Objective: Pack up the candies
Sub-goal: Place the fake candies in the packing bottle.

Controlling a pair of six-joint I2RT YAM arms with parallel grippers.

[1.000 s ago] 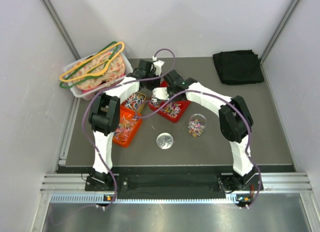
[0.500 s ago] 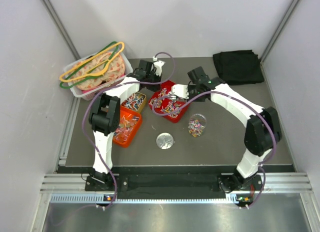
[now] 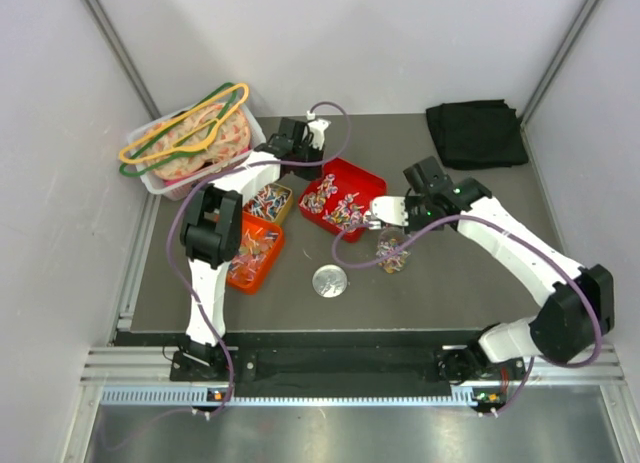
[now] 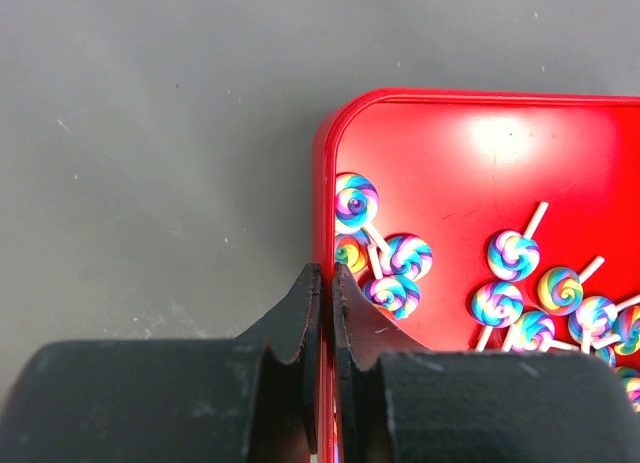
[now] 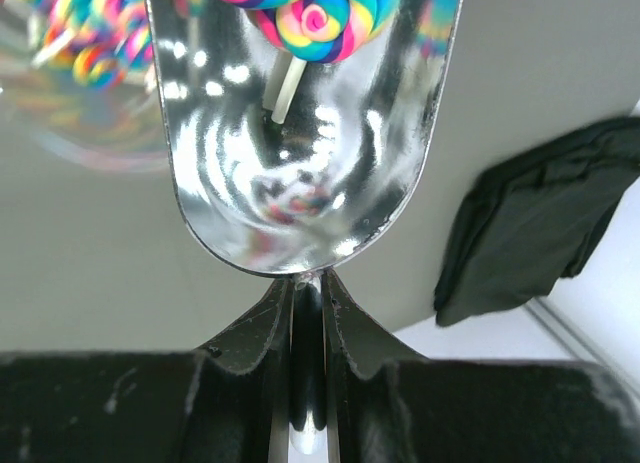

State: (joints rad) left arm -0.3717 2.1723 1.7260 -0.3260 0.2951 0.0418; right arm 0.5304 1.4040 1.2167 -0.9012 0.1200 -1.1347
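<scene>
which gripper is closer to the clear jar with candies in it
Right. The right gripper holds a metal scoop right by the jar; the left gripper is farther off, clamped on the rim of the red tray.

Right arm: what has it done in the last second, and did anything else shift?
The right gripper, shut on the metal scoop with candies in it, swung from over the red tray rightward and nearer, to the clear jar. The left gripper stayed clamped on the red tray's rim; orange tray and round lid unchanged.
</scene>
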